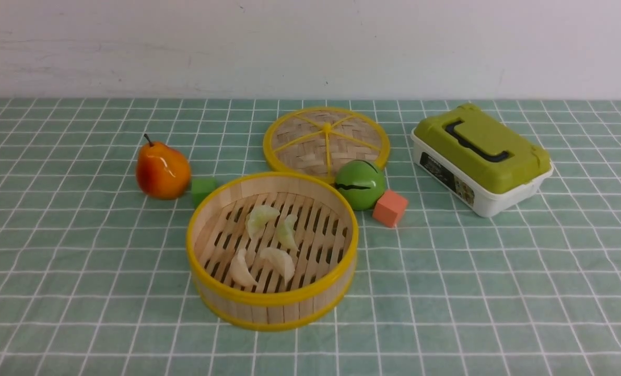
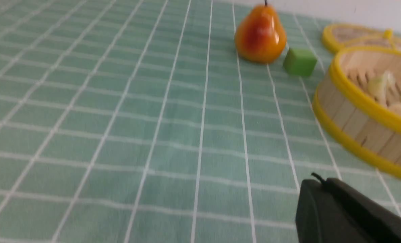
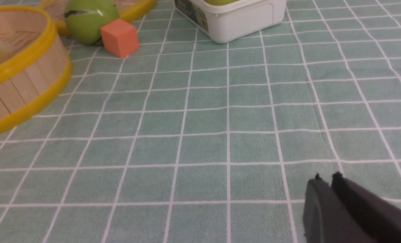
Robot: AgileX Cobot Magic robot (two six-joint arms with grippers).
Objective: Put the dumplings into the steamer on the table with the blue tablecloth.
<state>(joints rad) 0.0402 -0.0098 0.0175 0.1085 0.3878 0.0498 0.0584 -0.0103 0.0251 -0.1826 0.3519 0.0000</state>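
Note:
The steamer (image 1: 271, 305) stands in the middle of the table with the blue tablecloth (image 1: 472, 271). Inside it lie the dumplings: two pale yellow-green ones (image 1: 260, 216) (image 1: 288, 231) and two off-white ones (image 1: 241, 269) (image 1: 280, 260). Neither gripper shows in the front view. My left gripper (image 2: 320, 180) is shut and empty above the cloth, left of the steamer (image 2: 355, 125). My right gripper (image 3: 326, 179) is shut and empty above the cloth, right of the steamer (image 3: 21, 84).
The flat woven lid (image 1: 326, 138) lies behind the steamer. A pear (image 1: 162, 169) and a green cube (image 1: 203, 189) sit to its left. A green ball (image 1: 360, 184), an orange cube (image 1: 390, 208) and a green-lidded white box (image 1: 480, 156) sit to its right.

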